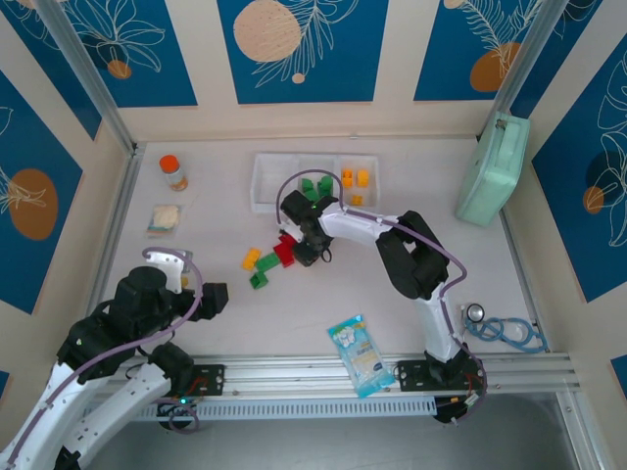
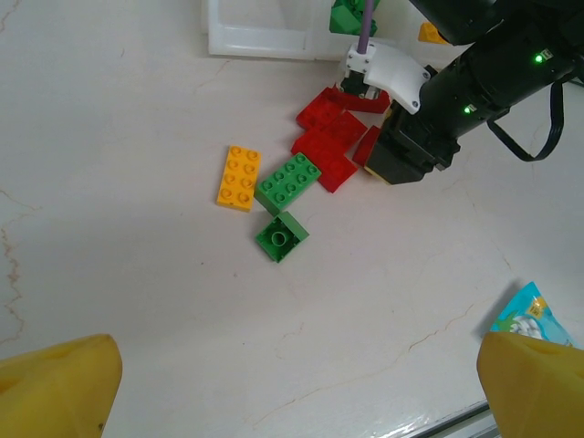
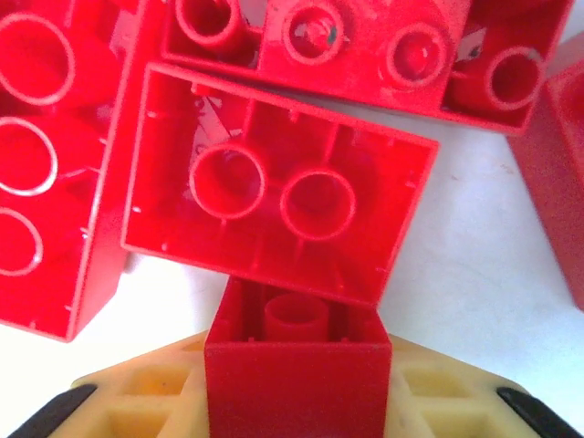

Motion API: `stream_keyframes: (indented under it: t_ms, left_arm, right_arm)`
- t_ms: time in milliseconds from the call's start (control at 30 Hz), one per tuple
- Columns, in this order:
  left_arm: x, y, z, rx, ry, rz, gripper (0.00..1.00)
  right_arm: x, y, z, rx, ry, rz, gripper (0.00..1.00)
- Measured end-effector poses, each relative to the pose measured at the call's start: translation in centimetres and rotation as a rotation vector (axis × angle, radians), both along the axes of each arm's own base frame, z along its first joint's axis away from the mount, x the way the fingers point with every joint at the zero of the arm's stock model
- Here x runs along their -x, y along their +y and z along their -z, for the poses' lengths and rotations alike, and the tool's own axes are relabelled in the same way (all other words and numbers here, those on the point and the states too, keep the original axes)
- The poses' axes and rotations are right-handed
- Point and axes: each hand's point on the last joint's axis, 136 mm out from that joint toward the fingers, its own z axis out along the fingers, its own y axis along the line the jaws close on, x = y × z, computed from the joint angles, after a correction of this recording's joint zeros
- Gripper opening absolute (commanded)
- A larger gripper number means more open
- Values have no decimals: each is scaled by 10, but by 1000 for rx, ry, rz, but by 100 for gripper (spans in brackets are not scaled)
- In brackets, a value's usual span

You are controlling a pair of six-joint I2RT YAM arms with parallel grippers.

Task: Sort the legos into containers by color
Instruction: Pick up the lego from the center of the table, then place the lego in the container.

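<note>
**One small red plastic lego brick (image 3: pixel 297 360) in the right gripper (image 3: pixel 297 406)**

Its jaws are clamped on it at the heap of red bricks (image 2: pixel 324 146), just nearer than the white three-bin plastic tray (image 1: pixel 257 191). The left gripper (image 1: pixel 214 299) hangs wide open, empty, near-left.

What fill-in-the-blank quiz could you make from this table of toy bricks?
1. The small brick pinched in the right gripper is coloured ____.
2. Seen from above, the orange bricks lie in the ____ bin of the containers.
3. The green bricks lie in the ____ bin.
4. The left gripper has its jaws ____.
Missing words: red; right; middle; open.
</note>
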Motion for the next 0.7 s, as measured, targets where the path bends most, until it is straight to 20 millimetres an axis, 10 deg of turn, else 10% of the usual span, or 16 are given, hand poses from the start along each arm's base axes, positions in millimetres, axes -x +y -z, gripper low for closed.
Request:
stream_keyframes:
  t_ms: [267,700]
  left_arm:
    - [-1,1,1,-5,-1,-7,99]
    - [-4,7,0,-17,-10,-43,99]
  right_arm:
    - [5,-3,-23,5,27,52,23]
    - [-45,51,-171,-457,-56,217,19]
